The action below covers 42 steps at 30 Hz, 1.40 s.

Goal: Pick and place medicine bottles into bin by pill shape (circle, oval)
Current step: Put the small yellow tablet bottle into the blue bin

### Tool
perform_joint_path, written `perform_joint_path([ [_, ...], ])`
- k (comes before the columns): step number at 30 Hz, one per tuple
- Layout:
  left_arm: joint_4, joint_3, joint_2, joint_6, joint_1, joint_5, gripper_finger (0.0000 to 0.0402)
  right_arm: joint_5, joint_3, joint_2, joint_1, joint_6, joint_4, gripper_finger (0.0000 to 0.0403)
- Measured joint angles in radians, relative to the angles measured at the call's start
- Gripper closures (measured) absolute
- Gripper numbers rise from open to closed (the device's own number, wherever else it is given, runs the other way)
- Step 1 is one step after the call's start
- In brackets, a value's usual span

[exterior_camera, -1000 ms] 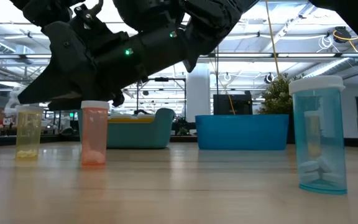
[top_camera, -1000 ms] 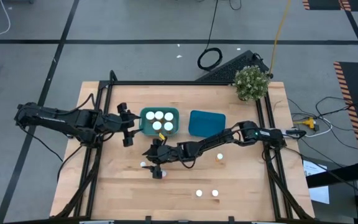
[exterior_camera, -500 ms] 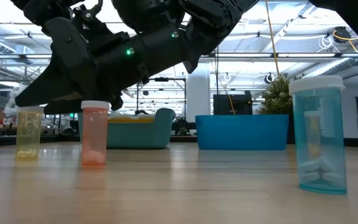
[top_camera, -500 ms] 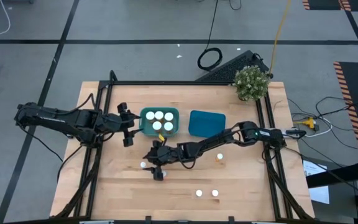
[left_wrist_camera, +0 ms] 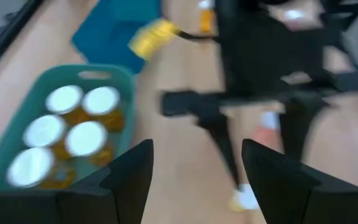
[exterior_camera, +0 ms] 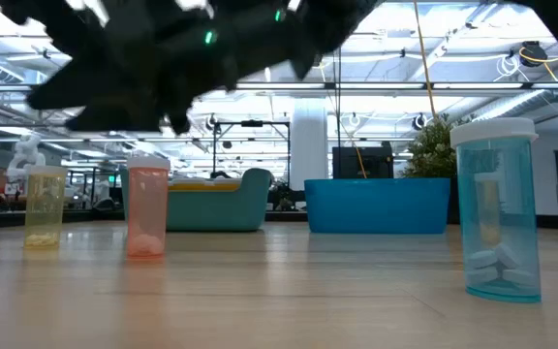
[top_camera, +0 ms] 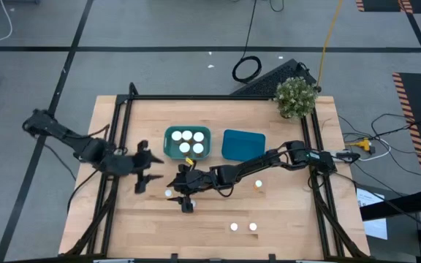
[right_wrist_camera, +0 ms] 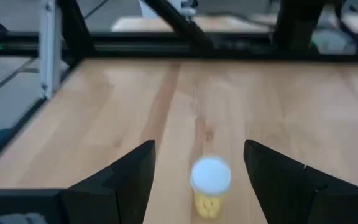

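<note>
Swung away from the teal bin [top_camera: 188,142], left hand [top_camera: 142,175] hung open, empty, over the counter [top_camera: 283,219]. Right hand [top_camera: 183,191] open above a yellow bottle [right_wrist_camera: 211,186]. Five medicine bottles [left_wrist_camera: 86,137] binned; others loose, awaiting sorting.

Matt wood table [top_camera: 283,219], translucent plastic bottles [exterior_camera: 495,210]

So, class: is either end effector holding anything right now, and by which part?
Nothing is held. The right end effector is open above a yellow bottle, not gripping; the left end effector is open and empty.
</note>
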<state>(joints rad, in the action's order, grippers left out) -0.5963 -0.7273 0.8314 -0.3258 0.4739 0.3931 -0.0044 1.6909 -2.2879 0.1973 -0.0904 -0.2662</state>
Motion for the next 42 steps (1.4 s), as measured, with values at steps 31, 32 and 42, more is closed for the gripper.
perform_joint_path([
  [31, -0.099, -0.161, 0.623, -0.198, 0.148, -0.053, 0.013, 0.038, 0.0, 0.275, 0.168, 0.069, 0.732, 0.0165],
  [32, -0.098, -0.149, 0.623, -0.196, 0.145, -0.063, 0.0136, 0.053, 0.0, 0.278, 0.173, 0.07, 0.738, 0.0165],
  [42, 0.003, -0.082, 0.623, -0.203, 0.136, -0.075, 0.0189, 0.06, 0.0, 0.284, 0.184, 0.07, 0.742, 0.0165],
])
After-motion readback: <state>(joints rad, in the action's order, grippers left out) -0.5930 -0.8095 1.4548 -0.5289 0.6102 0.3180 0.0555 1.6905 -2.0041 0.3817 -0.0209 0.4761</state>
